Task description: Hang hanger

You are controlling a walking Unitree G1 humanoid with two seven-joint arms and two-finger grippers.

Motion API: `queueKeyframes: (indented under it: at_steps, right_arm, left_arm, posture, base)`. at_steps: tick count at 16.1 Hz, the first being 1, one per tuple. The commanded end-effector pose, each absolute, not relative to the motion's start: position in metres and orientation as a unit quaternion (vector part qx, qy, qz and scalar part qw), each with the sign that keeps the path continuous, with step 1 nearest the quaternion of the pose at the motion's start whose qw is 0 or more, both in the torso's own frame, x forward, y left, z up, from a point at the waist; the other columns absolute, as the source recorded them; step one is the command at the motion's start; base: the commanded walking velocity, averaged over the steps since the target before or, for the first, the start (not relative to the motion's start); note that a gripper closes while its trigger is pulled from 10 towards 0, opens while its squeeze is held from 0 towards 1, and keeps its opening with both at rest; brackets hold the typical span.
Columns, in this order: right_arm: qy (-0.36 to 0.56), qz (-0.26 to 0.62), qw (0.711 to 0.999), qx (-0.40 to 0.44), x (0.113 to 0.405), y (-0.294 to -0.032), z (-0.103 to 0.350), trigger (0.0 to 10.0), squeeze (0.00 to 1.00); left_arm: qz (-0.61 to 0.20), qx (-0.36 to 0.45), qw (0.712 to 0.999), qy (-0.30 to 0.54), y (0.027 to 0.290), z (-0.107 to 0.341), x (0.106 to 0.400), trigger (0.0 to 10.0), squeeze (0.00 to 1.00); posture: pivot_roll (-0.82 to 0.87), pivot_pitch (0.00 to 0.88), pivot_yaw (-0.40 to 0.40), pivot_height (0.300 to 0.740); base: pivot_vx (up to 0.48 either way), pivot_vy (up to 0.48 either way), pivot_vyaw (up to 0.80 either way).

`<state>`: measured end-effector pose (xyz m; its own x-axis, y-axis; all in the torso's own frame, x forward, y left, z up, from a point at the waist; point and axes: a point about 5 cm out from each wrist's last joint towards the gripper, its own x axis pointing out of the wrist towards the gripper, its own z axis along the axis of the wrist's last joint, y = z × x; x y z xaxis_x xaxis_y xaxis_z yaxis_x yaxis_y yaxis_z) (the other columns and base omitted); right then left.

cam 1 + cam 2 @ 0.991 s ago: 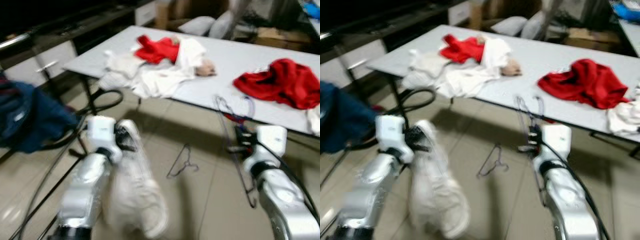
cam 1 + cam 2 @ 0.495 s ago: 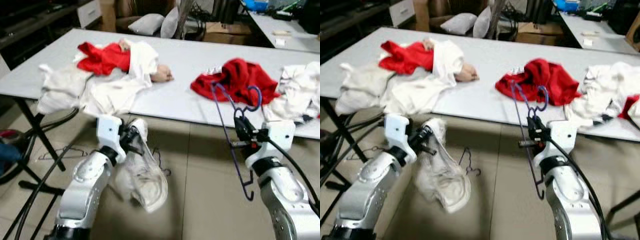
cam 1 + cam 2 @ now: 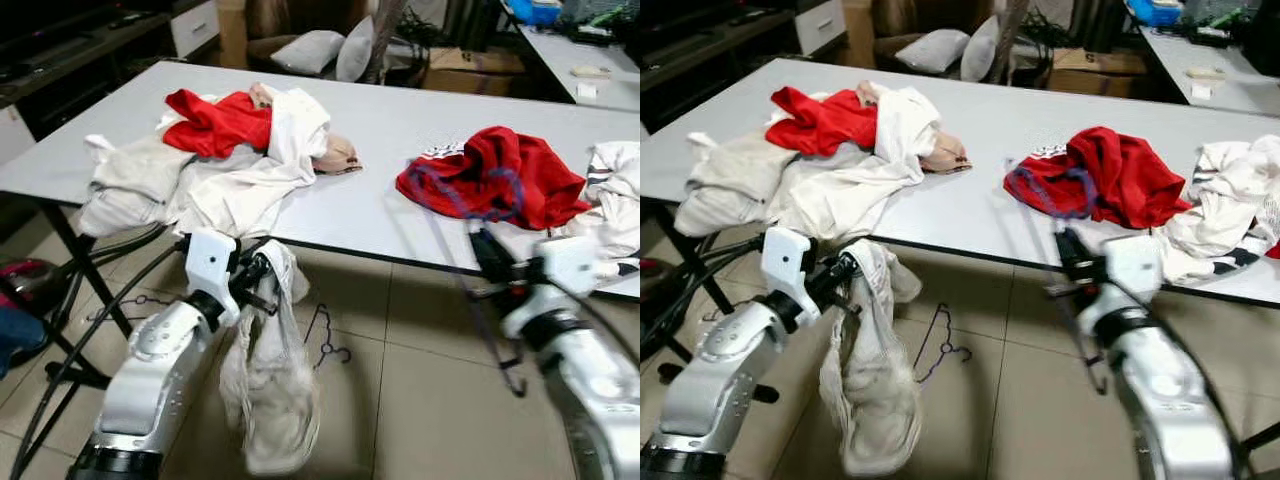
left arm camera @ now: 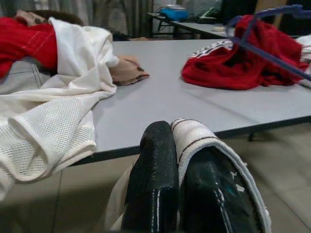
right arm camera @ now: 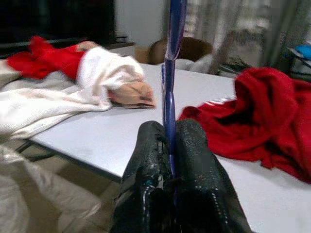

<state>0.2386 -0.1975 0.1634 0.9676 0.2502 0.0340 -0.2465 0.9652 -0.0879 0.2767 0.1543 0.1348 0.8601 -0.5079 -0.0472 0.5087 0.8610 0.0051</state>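
My left gripper [image 3: 262,280] is shut on the edge of a white garment [image 3: 270,400] that hangs limp from it, just above the tiled floor and in front of the table. The left wrist view has a striped white hem [image 4: 194,133] pinched between the black fingers [image 4: 155,170]. My right gripper [image 3: 488,260] is shut on a thin blue wire hanger [image 5: 171,73]. It holds the hanger upright near the table's front edge, hook up by the red cloth. The right arm and hanger [image 3: 455,195] are motion-blurred.
The grey table [image 3: 380,130] carries a heap of white and red clothes [image 3: 220,160] on the left, a red garment [image 3: 500,180] and white clothes [image 3: 620,190] on the right. A wire hanger [image 3: 325,345] lies on the floor. Black table legs [image 3: 70,260] and cables stand at left.
The view has shifted a little and still faces the table. Both grippers keep their hold. The hanging garment has swung, and the right arm with the hanger is now blurred.
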Motion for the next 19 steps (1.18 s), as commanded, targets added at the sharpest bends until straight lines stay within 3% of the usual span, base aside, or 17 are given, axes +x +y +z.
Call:
queueKeyframes:
  at_steps: [1, 2, 3, 6, 8, 9, 15, 19]
  right_arm:
    - [-0.028, 0.161, 0.985, -0.05, 0.239, -0.201, 0.171, 10.0, 0.0]
    - [-0.028, 0.202, 0.977, -0.065, 0.236, -0.207, 0.177, 10.0, 0.0]
    - [-0.025, 0.218, 0.973, -0.072, 0.235, -0.211, 0.18, 10.0, 0.0]
    - [-0.014, 0.271, 0.957, -0.107, 0.228, -0.23, 0.194, 10.0, 0.0]
    - [-0.019, 0.257, 0.959, -0.117, 0.226, -0.235, 0.199, 10.0, 0.0]
    - [-0.009, 0.194, 0.976, -0.096, 0.231, -0.229, 0.188, 10.0, 0.0]
    - [0.037, 0.089, 0.995, 0.0, 0.232, -0.201, 0.147, 10.0, 0.0]
    - [0.037, 0.08, 0.996, 0.033, 0.23, -0.18, 0.139, 10.0, 0.0]
  left_arm:
    - [-0.297, 0.011, 0.954, -0.027, 0.151, 0.16, 0.285, 10.0, 0.0]
    - [-0.327, 0.017, 0.944, -0.045, 0.148, 0.169, 0.292, 2.5, 0.0]
    - [-0.337, 0.023, 0.94, -0.049, 0.147, 0.173, 0.296, 0.0, 0.0]
    - [-0.362, 0.044, 0.929, -0.059, 0.144, 0.191, 0.313, 0.0, 0.0]
    - [-0.332, 0.037, 0.941, -0.057, 0.148, 0.193, 0.319, 0.0, 0.0]
    - [-0.256, 0.024, 0.965, -0.046, 0.153, 0.183, 0.319, 10.0, 0.0]
    - [-0.216, 0.01, 0.976, -0.032, 0.152, 0.16, 0.295, 10.0, 0.0]
    - [-0.183, 0.018, 0.982, -0.027, 0.166, 0.159, 0.291, 10.0, 0.0]
  posture:
    - [-0.12, 0.0, 0.007, 0.74]
    - [-0.11, 0.0, 0.002, 0.74]
    - [-0.11, 0.0, 0.001, 0.74]
    - [-0.12, 0.0, 0.022, 0.74]
    - [-0.13, 0.0, 0.036, 0.74]
    - [-0.13, 0.0, 0.037, 0.74]
    - [-0.1, 0.0, 0.003, 0.74]
    - [-0.09, 0.0, -0.003, 0.74]
  base:
    - [0.0, 0.0, 0.0]
    - [0.0, 0.0, 0.0]
    - [0.0, 0.0, 0.0]
    - [0.0, 0.0, 0.0]
    - [0.0, 0.0, 0.0]
    - [0.0, 0.0, 0.0]
    - [0.0, 0.129, 0.0]
    - [0.0, 0.48, -0.77]
